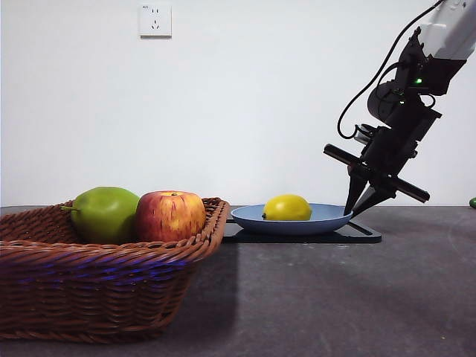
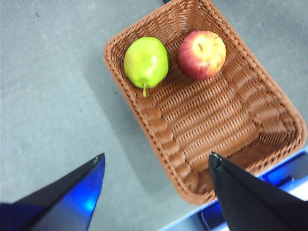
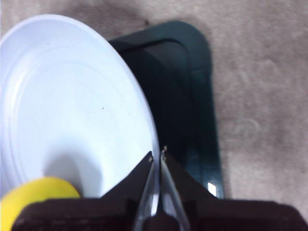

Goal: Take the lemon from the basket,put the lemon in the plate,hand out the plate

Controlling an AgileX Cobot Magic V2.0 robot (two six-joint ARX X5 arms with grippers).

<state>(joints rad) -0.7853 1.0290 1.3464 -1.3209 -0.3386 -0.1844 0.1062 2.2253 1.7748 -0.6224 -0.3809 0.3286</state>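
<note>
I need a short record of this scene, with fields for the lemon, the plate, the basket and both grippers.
lemon: lying in the plate
plate: blue, on a black tray
basket: holds a green fruit and an apple
right gripper: fingers closed on the plate's rim
left gripper: open, above the basket
</note>
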